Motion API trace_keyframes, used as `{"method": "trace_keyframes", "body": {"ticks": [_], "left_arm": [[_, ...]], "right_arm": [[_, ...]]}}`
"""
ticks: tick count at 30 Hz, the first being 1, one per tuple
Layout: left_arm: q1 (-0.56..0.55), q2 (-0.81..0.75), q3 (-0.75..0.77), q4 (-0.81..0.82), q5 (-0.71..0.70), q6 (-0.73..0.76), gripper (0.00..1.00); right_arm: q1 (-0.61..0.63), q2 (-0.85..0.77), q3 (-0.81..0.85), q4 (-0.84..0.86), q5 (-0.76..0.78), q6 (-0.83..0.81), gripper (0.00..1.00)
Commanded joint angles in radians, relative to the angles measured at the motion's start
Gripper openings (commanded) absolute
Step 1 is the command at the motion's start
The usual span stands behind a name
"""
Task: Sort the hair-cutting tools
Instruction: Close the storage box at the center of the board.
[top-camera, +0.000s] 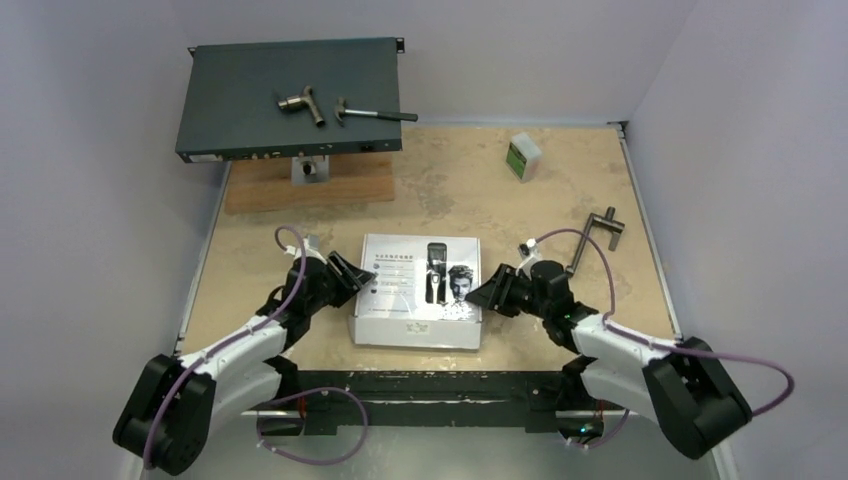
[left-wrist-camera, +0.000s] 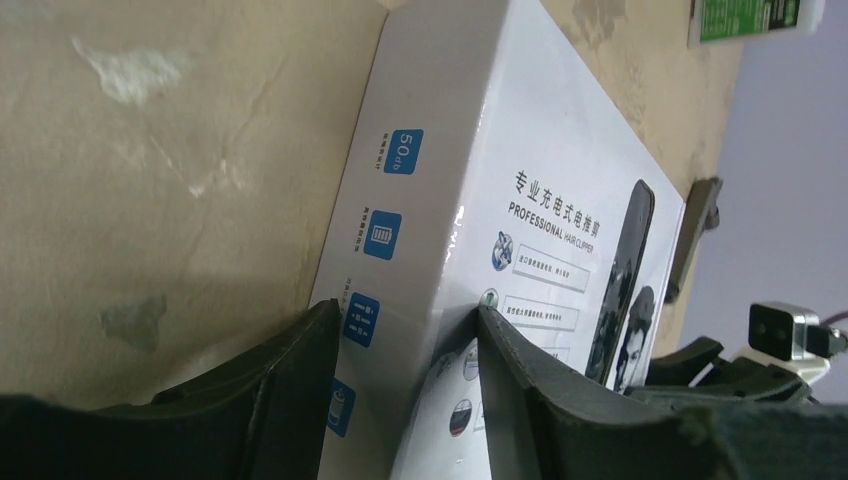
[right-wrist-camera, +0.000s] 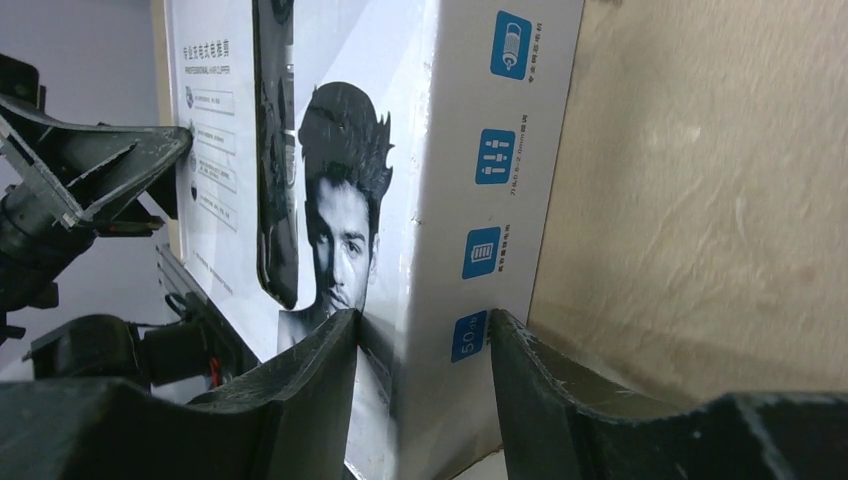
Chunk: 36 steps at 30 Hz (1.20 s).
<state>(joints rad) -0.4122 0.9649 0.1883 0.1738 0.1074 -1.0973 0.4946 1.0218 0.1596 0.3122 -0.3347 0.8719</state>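
Note:
A white hair-clipper box (top-camera: 420, 290) lies flat in the middle of the table, printed with a clipper and a man's head. The clipper itself and the black comb attachments are not in view. My left gripper (top-camera: 350, 275) is at the box's left edge. In the left wrist view (left-wrist-camera: 405, 320) one finger rests on the box's (left-wrist-camera: 450, 180) side wall and the other on its top. My right gripper (top-camera: 478, 295) is at the right edge. In the right wrist view (right-wrist-camera: 422, 325) its jaws likewise pinch the box's (right-wrist-camera: 440, 150) top and side.
A dark rack unit (top-camera: 230, 100) at back left carries a pipe fitting (top-camera: 300, 103) and a hammer (top-camera: 375, 114), over a wooden board (top-camera: 308, 185). A green-and-white small box (top-camera: 523, 156) stands at back right. A dark T-shaped handle (top-camera: 595, 235) lies right of the box.

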Motion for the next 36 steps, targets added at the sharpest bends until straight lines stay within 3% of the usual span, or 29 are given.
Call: {"method": "trace_keyframes", "body": {"ticks": [1, 4, 8, 15, 19, 25, 28, 32, 36], "left_arm": [[-0.019, 0.148, 0.079, 0.024, -0.012, 0.039, 0.4], [-0.02, 0.231, 0.151, 0.019, -0.036, 0.063, 0.37], [-0.019, 0.26, 0.153, 0.011, -0.073, 0.071, 0.35], [-0.018, 0.077, 0.119, -0.069, -0.142, 0.093, 0.51], [-0.017, -0.075, 0.113, -0.154, -0.174, 0.104, 0.58], [-0.019, -0.079, 0.086, -0.143, -0.069, 0.101, 0.59], [-0.018, -0.091, 0.01, -0.101, -0.083, 0.064, 0.58], [-0.016, -0.22, -0.074, -0.119, -0.141, 0.022, 0.58], [-0.003, -0.327, -0.051, -0.243, -0.154, 0.048, 0.58]], "right_arm": [[-0.028, 0.224, 0.085, 0.131, 0.038, -0.029, 0.4], [-0.08, 0.356, 0.14, 0.173, 0.022, -0.05, 0.38], [-0.106, 0.392, 0.166, 0.173, 0.026, -0.075, 0.38], [-0.106, 0.252, 0.203, 0.037, 0.062, -0.141, 0.58], [-0.106, 0.15, 0.22, -0.048, 0.063, -0.196, 0.65], [-0.106, 0.146, 0.178, -0.014, 0.039, -0.238, 0.64], [-0.106, 0.13, 0.126, 0.042, 0.029, -0.191, 0.64], [-0.107, 0.078, 0.102, 0.061, 0.048, -0.159, 0.63], [-0.111, 0.058, 0.121, 0.022, 0.044, -0.166, 0.63]]}}
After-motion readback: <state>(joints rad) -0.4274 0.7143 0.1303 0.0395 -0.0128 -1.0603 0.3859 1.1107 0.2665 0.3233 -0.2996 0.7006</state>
